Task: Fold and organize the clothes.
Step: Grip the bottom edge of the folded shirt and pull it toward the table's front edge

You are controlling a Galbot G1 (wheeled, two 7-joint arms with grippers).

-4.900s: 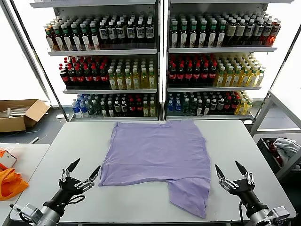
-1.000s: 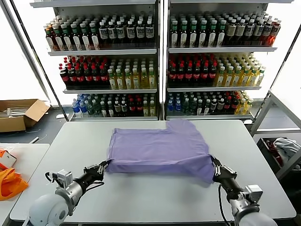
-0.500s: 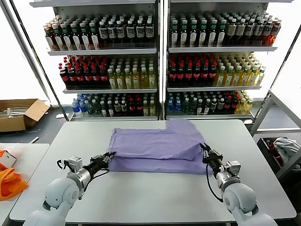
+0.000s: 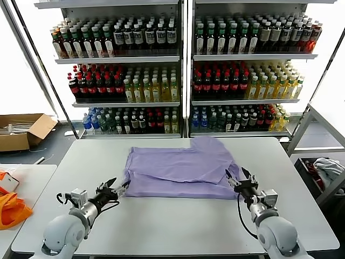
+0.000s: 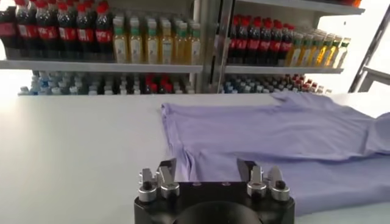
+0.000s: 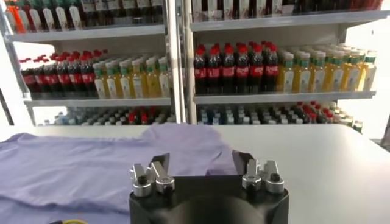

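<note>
The light lavender-purple cotton T-shirt (image 4: 180,167) lies on the pale grey table (image 4: 172,226), doubled over on itself so that a near band of the lower layer shows below the upper layer's edge. One sleeve projects past the far edge at about 1 o'clock from the shirt's centre. The long axis of the folded shape runs from 9 o'clock to 3 o'clock, across the robot's front.

The left gripper (image 4: 117,188) sits at the shirt's 8 o'clock corner, fingers spread apart, holding nothing. The right gripper (image 4: 240,175) sits at the 4 o'clock corner, fingers likewise spread and empty, over the cloth's edge.

Each arm is nearest its own end of the long axis. A further fold across that axis would probably require both ends gripped.

Behind the table stand white shelves of coloured drink bottles (image 4: 183,70).
</note>
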